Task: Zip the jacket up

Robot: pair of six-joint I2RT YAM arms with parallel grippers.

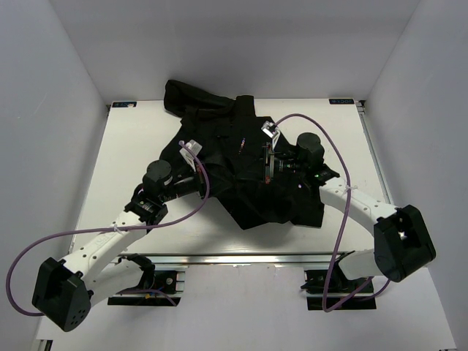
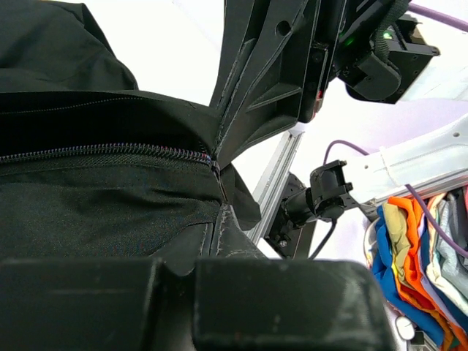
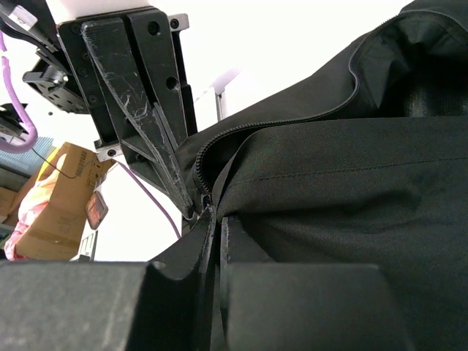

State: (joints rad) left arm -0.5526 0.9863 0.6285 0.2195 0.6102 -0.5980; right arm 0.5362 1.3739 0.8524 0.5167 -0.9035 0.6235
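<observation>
Jacket (image 1: 248,175), black and crumpled, lies spread over the middle of the white tabletop (image 1: 146,131), one bunched end reaching the tabletop's far edge. The left gripper (image 2: 218,186) is over the tabletop's middle, its fingers pressed together on the black fabric just where a run of the zipper (image 2: 110,152) ends. The right gripper (image 3: 205,210) is also over the tabletop's middle, to the right of the left one. It is clamped on the jacket at the point where the zipper teeth meet its fingertips. Both arms reach in from the tabletop's near edge.
</observation>
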